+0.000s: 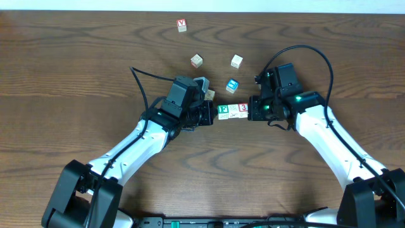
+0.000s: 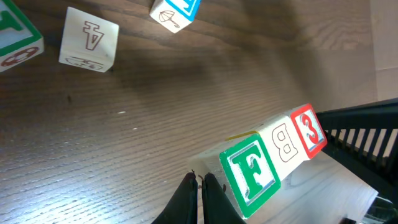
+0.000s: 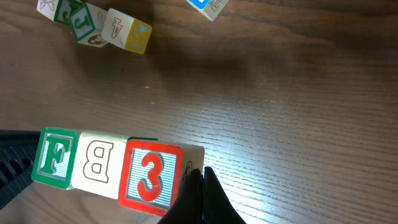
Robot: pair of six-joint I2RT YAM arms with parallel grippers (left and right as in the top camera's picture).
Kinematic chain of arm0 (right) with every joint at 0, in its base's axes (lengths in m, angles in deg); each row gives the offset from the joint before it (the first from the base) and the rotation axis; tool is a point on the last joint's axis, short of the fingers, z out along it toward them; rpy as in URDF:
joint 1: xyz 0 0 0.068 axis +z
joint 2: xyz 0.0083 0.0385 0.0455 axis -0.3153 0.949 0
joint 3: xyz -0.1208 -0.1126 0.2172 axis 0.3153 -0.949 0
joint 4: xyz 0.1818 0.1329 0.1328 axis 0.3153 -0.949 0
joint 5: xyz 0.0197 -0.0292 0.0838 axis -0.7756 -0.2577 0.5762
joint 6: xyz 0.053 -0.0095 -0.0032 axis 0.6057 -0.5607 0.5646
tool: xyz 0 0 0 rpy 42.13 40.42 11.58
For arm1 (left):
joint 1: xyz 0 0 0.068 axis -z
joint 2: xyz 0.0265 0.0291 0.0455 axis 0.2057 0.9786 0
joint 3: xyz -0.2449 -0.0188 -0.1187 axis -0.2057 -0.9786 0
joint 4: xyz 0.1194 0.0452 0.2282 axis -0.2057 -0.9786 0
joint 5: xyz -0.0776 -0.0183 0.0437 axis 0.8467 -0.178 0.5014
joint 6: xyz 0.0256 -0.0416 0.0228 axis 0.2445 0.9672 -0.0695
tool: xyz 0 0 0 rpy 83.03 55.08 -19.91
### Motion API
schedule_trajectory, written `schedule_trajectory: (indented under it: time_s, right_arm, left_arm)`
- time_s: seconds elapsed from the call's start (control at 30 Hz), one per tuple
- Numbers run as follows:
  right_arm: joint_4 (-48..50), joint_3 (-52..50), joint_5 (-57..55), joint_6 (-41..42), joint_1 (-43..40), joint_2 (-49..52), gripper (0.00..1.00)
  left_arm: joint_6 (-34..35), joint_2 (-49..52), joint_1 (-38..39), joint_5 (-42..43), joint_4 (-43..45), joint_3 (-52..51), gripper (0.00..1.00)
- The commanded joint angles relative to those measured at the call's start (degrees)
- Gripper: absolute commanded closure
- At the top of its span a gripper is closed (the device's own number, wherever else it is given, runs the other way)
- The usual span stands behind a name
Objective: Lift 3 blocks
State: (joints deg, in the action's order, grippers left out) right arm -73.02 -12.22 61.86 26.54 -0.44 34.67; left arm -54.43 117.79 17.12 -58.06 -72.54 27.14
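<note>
Three blocks are in a tight row above mid-table: a green-faced "F" block (image 1: 223, 111) (image 2: 252, 171) (image 3: 55, 157), a pale "B" block (image 1: 233, 111) (image 2: 285, 143) (image 3: 96, 158) and a red-faced "3" block (image 1: 242, 110) (image 2: 310, 129) (image 3: 149, 174). My left gripper (image 1: 212, 114) (image 2: 199, 180) is shut, its tip against the outer side of the F block. Opposite it, my right gripper (image 1: 250, 109) (image 3: 202, 171) is also shut, with its tip against the outer side of the 3 block. Nothing sits between either pair of fingers. The row is off the table.
Loose blocks lie behind the row: a blue-faced one (image 1: 232, 85), two pale ones (image 1: 197, 61) (image 1: 236, 61), a red "V" one (image 1: 182, 25) far back, and one beside the left wrist (image 1: 209, 94). Black cables arc over both arms.
</note>
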Motion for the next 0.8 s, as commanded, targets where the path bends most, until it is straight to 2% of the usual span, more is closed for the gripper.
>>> schedule_trajectory:
  time_s: [0.0,0.77]
  right_arm:
    - [0.6,1.7,8.5,-0.5,3.5,0.7,0.99]
    - [0.8,1.7,8.5,-1.1,3.5,1.5,0.99]
  left_arm:
    - [-1.2,-0.5,2.0,4.1,0.8,0.1,0.93]
    - [-1.2,1.8,2.0,4.1,0.5,0.1,0.93]
